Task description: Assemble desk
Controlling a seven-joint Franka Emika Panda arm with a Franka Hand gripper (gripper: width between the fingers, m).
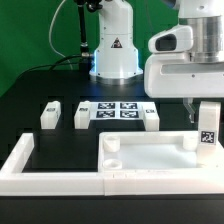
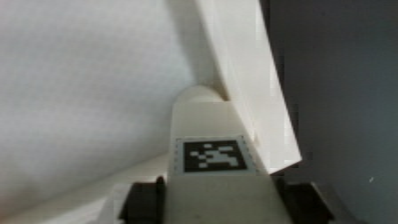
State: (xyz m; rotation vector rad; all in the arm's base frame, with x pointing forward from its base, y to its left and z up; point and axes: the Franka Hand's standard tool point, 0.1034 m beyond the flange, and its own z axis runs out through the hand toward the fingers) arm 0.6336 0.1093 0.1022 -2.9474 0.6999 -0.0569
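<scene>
The white desk panel (image 1: 150, 158) lies flat at the front, with round sockets at its corners, one at the near left (image 1: 113, 160). My gripper (image 1: 207, 118) is shut on a white block leg (image 1: 207, 128) with a black-and-white tag and holds it upright over the panel's near right corner. In the wrist view the leg (image 2: 217, 160) sits between the dark fingers (image 2: 146, 200), its end against the panel's rim (image 2: 240, 70). Three more legs lie behind the panel: one (image 1: 49, 116), a second (image 1: 82, 116) and a third (image 1: 150, 119).
The marker board (image 1: 118, 111) lies flat behind the panel. A long low white border wall (image 1: 55, 178) runs along the front and up the exterior view's left side. The robot base (image 1: 113, 50) stands at the back against a green curtain.
</scene>
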